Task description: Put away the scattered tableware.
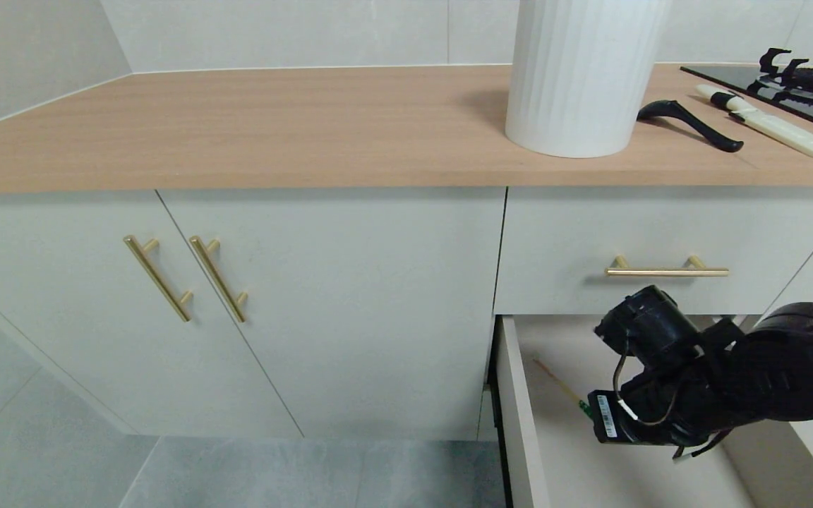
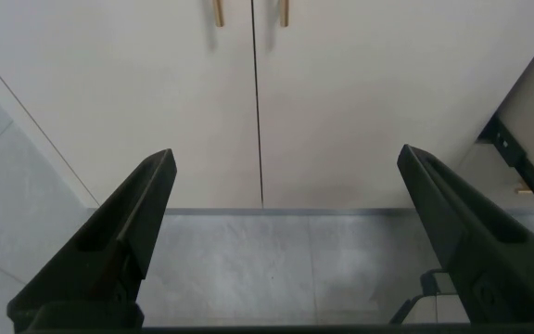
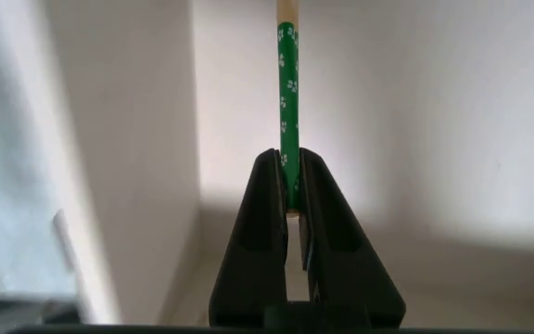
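Note:
My right gripper (image 3: 293,199) is shut on a thin chopstick (image 3: 288,83) with a green, white-dotted end and a pale wooden shaft. In the head view the right gripper (image 1: 590,411) hangs inside the open drawer (image 1: 517,409) at the lower right, and the chopstick (image 1: 557,382) slants from it toward the drawer's back left, close to the drawer floor. On the countertop lie a black spoon (image 1: 692,121) and a white knife (image 1: 777,127). My left gripper (image 2: 286,232) is open with nothing between its fingers, and it faces the cabinet doors and the grey floor.
A tall white ribbed container (image 1: 579,74) stands on the wooden countertop (image 1: 272,127). A black stove (image 1: 802,81) sits at the far right. Above the open drawer is a shut drawer with a gold handle (image 1: 666,270). Two cabinet doors with gold handles (image 1: 188,279) are to the left.

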### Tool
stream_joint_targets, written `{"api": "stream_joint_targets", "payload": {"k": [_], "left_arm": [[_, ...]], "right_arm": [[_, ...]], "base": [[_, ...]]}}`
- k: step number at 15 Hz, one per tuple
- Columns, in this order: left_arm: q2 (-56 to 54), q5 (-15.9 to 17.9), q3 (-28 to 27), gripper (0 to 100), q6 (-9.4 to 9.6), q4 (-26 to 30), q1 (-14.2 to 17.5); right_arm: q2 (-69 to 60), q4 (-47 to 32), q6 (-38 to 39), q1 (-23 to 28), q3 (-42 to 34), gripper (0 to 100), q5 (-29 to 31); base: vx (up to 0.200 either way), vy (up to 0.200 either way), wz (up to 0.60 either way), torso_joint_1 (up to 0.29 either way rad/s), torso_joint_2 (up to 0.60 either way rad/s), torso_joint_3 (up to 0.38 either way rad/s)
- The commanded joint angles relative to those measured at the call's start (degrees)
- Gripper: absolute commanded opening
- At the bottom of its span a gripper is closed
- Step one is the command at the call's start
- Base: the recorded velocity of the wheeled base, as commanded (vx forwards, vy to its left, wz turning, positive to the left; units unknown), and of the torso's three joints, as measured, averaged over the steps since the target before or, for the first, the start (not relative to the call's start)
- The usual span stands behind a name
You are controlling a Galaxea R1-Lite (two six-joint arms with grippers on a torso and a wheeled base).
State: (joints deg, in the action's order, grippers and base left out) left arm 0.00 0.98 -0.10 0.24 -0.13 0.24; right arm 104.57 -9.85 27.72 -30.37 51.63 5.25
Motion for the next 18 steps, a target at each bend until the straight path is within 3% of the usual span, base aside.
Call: {"api": "stream_joint_targets", "payload": {"k": [1,16,17,18], "left_arm": [[0.09,-0.01,0.01,100,0.02,-0.04,0.02],[0.09,-0.01,0.01,100,0.02,-0.04,0.02],[0.09,-0.01,0.01,100,0.02,-0.04,0.02],[0.09,-0.01,0.01,100,0.02,-0.04,0.02]], "right_arm": [[4.50,2.56,-0.04,-0.22,-2.58,0,0.90],[12.32,10.64,0.05,-0.22,-5.40,0,2.83],[12.32,10.64,0.05,-0.22,-5.40,100,2.83],[12.24,10.55,0.05,-0.22,-5.48,100,2.83]], "base": [[0.000,0.000,0.00,0.000,0.00,0.000],[0.000,0.000,0.00,0.000,0.00,0.000],[0.000,0.000,0.00,0.000,0.00,0.000],[0.000,0.000,0.00,0.000,0.00,0.000]]}}
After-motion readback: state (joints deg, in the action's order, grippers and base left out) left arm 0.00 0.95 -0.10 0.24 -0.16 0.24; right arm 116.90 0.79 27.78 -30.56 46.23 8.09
